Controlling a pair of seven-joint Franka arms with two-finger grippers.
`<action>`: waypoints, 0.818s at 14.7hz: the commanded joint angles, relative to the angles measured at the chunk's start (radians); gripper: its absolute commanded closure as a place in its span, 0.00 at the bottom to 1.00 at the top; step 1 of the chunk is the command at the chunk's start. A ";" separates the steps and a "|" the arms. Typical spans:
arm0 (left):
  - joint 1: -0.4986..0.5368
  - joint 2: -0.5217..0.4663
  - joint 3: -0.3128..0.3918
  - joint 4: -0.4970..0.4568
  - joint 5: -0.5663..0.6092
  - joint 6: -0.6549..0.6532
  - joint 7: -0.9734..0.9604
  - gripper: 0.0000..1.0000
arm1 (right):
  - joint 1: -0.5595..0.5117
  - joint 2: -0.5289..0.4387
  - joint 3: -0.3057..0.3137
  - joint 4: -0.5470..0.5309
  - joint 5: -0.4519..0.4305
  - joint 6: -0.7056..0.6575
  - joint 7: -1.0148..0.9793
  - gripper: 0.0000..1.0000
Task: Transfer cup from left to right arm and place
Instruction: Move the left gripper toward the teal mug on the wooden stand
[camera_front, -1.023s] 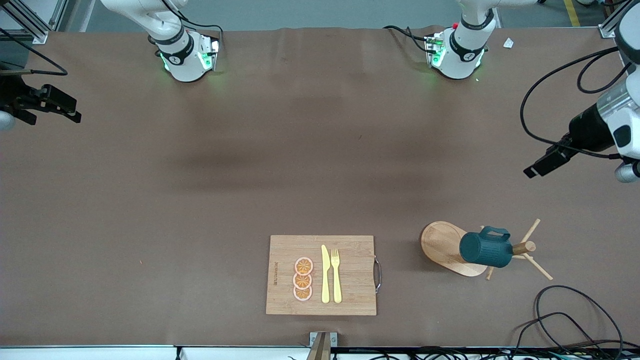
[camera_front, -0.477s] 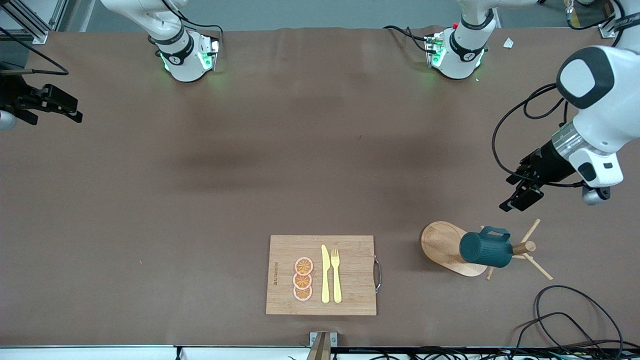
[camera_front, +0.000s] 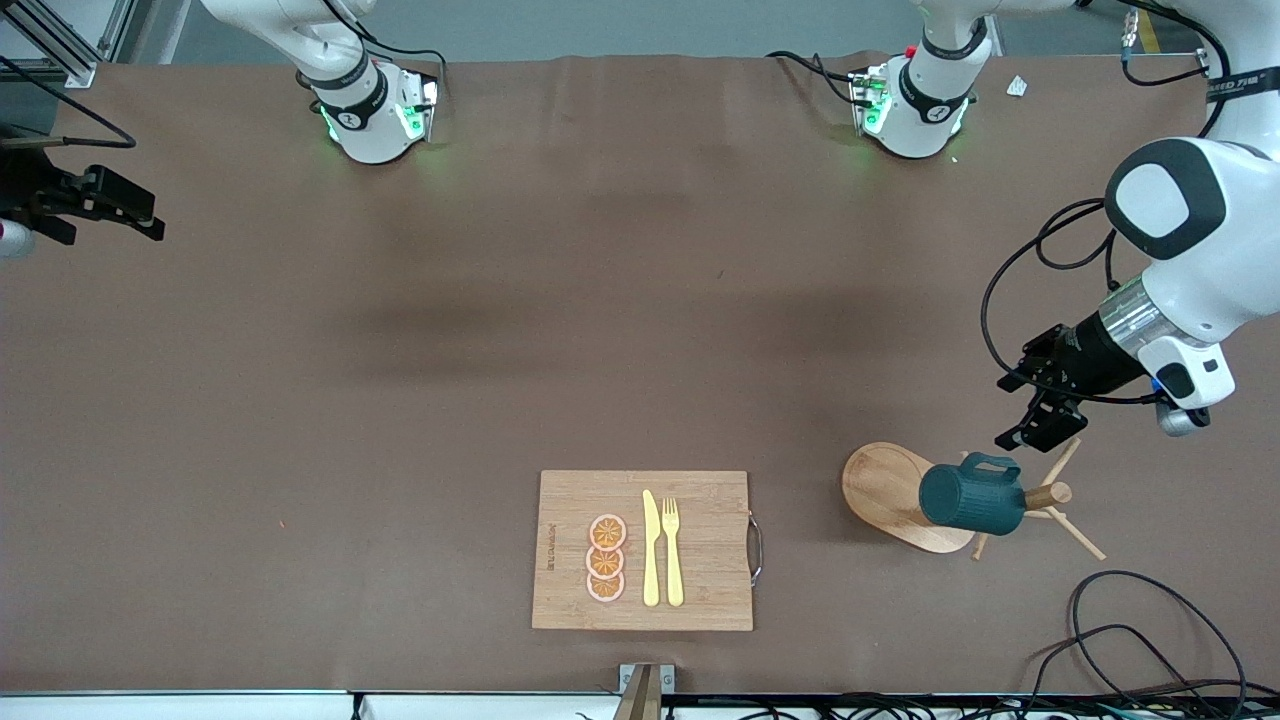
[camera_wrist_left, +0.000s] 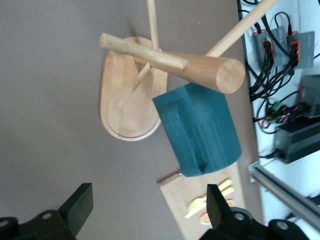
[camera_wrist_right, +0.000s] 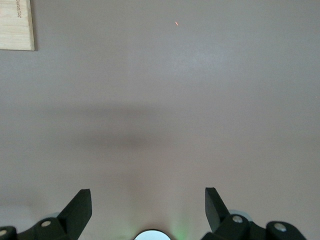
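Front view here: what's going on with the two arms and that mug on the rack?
The cup hangs on the wooden peg rack, toward the left arm's end of the table; nothing holds it yet. The left gripper is open, up in the air by the rack's pegs, with the cup showing between its fingers in the left wrist view. The right gripper waits, open, at its own end of the table. A cutting board with cutlery and orange slices lies untouched.

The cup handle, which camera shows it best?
The front view: the cup hangs on the wooden peg rack with its loop handle plainly outlined against the table. The left wrist view shows the handle edge-on and flattened against the body. The right wrist view shows no cup.
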 joint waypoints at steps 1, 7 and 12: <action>-0.001 0.038 0.001 0.022 -0.086 0.068 -0.094 0.00 | -0.010 -0.009 0.004 0.005 0.012 -0.026 -0.015 0.00; 0.007 0.104 0.001 0.059 -0.175 0.140 -0.123 0.00 | -0.009 -0.011 0.004 0.007 0.012 -0.033 -0.035 0.00; -0.001 0.147 -0.001 0.089 -0.197 0.157 -0.122 0.00 | -0.009 -0.011 0.005 0.007 0.012 -0.029 -0.033 0.00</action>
